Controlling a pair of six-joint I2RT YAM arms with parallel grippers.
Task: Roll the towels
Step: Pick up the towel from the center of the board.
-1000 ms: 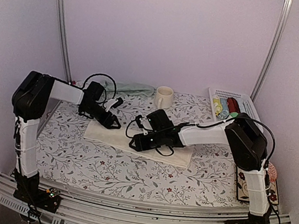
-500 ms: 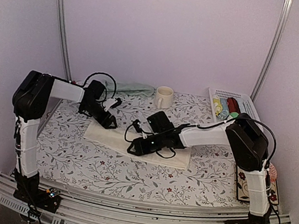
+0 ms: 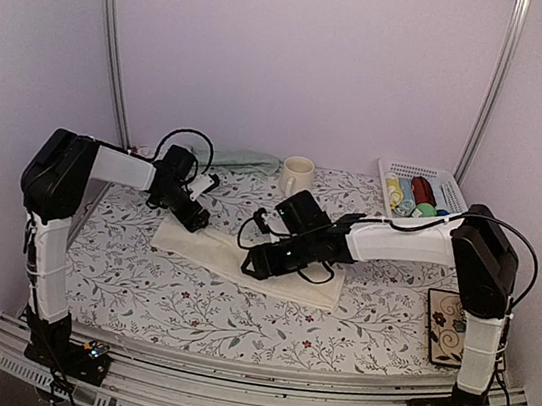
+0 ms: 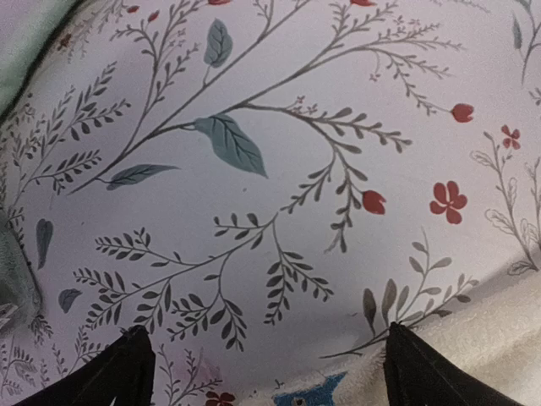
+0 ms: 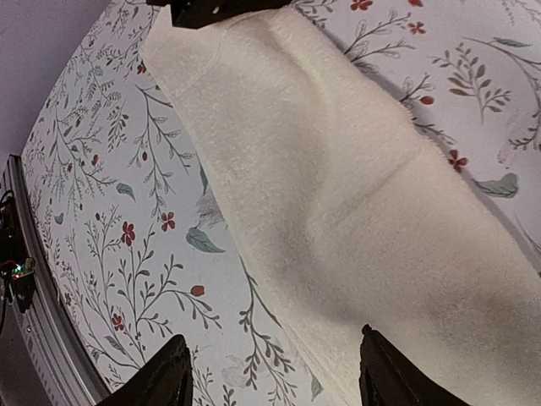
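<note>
I see the cream towel lying flat mid-table, slanting from the left side toward the near right. My left gripper sits at its far-left corner, by the blue mark, fingers spread wide and holding nothing. My right gripper hovers over the towel's near edge, fingers wide too, empty. The green towel lies bunched at the far edge.

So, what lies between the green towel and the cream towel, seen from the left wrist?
Only bare floral tablecloth. The left wrist view shows the green towel top left, the cream towel bottom right.
</note>
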